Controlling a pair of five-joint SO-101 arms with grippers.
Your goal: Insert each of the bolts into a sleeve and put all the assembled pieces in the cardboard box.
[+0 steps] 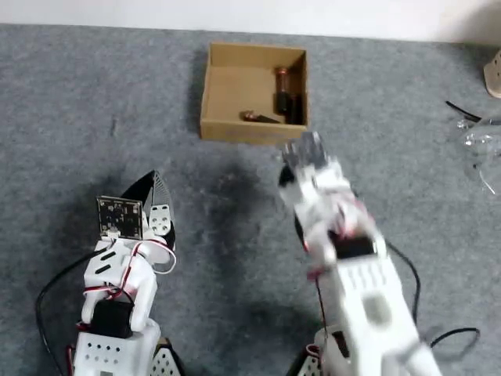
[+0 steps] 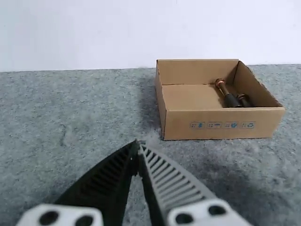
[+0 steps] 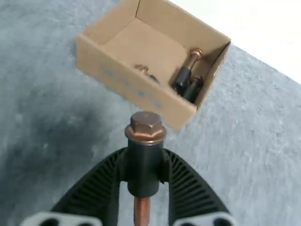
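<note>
**Right claw clamped on a sleeved bolt just short of the box; left claw pinched shut**

Left claw (image 2: 138, 148): low at the near left of the mat (image 1: 70, 102), jaws pressed together, tips touching. Plain grey mat runs from its tips out to the box and sideways to the left edge, so there is wide room ahead and to the left. Dark cables trail on the mat by both arm bases at the near edge.

Right claw (image 3: 143, 157): farther out than the left one, about mid-table, near the box's near right corner. Its jaws are narrowly apart and grip a black sleeve (image 3: 142, 174), one finger on each side. The bolt (image 3: 145, 128) passes through the sleeve. Its hex head sits on the sleeve end toward the box, and its coppery shank sticks out the other end toward the wrist. Height over the mat: raised clear of it, by how much cannot tell. A short strip of mat separates this claw from the box. The two claws are well apart, with open mat between them.

Box (image 1: 235, 129): upright, top open, at the far middle of the mat. Inside, two pieces (image 3: 186, 73) lie side by side along the right wall, black sleeves with coppery heads. A third piece (image 1: 257, 117) lies along the near wall. The left part of the floor shows plain cardboard.

Past the box, the mat's far edge meets a white wall (image 1: 250, 12) just behind it. Clear plastic bits (image 1: 479, 135) lie at the far right edge, well apart from the box and both claws.
</note>
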